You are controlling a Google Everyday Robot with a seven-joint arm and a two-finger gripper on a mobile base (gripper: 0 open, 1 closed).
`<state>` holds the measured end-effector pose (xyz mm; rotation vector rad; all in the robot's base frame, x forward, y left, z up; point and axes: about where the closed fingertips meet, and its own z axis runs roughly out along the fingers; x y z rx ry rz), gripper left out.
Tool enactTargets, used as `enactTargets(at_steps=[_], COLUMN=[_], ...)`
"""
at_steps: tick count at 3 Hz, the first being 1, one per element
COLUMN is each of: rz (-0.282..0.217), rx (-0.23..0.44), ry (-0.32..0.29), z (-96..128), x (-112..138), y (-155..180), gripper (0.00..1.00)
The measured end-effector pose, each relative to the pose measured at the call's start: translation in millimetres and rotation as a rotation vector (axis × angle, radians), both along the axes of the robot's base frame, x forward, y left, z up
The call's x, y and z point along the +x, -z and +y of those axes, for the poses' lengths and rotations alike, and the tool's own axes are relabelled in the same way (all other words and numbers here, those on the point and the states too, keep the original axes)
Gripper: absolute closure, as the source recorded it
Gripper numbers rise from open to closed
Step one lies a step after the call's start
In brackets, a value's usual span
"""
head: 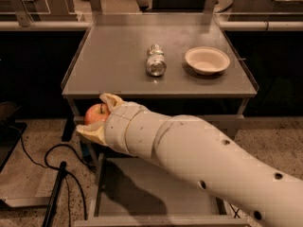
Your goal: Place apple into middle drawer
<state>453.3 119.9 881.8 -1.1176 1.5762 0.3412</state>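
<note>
End effector [97, 117]: clasps the apple [95, 113] between both fingers.
Apple: held in the air above the middle drawer's [156, 188] left edge.
Done: apple grasped, drawer open.
Left: probably lowering inside, then release.
</note>
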Motion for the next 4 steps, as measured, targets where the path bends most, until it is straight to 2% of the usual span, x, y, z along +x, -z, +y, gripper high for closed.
enactTargets(at_steps=[1, 2, 3, 4], rz=[0.029, 0.069, 0.101, 0.101], rx=[0.01, 0.026, 0.06, 0.06], ry=[0.064, 0.154, 0.21, 0.21], z=[-19, -58, -85, -85], x=[-5, -10, -13, -13], y=[30, 76, 112, 112], gripper=[1.0, 1.0, 1.0, 1.0])
